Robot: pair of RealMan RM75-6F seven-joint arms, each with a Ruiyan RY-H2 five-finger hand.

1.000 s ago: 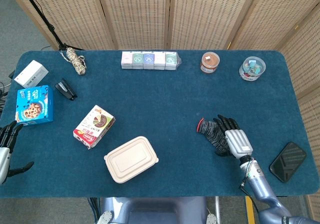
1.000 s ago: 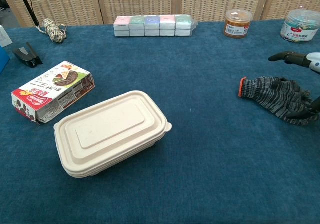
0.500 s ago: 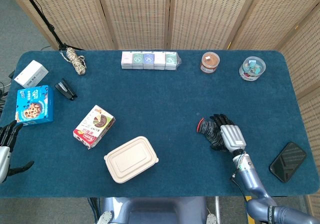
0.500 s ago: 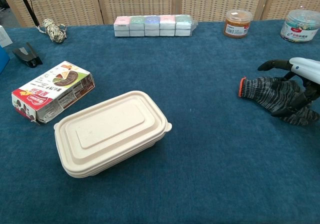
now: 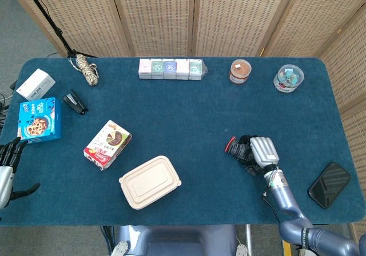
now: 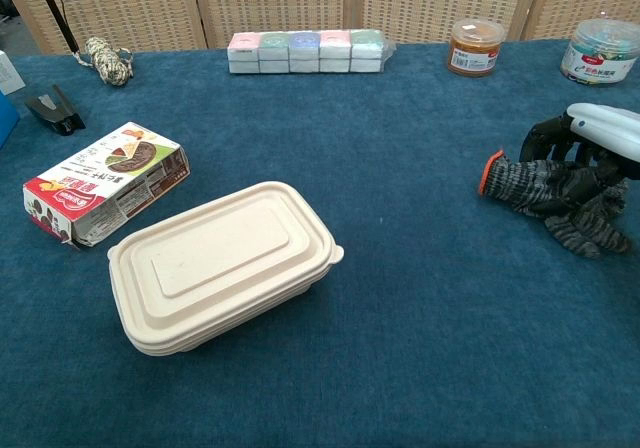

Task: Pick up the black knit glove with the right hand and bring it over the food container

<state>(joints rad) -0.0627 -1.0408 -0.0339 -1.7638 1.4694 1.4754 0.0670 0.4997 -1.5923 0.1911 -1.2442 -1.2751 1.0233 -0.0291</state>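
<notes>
Black knit glove bunched under right robot hand, gripped.

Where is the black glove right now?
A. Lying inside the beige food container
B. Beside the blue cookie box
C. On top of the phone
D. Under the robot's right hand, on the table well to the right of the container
D: the right hand curls over the glove, which sits on the blue table, far from the closed container.
</notes>
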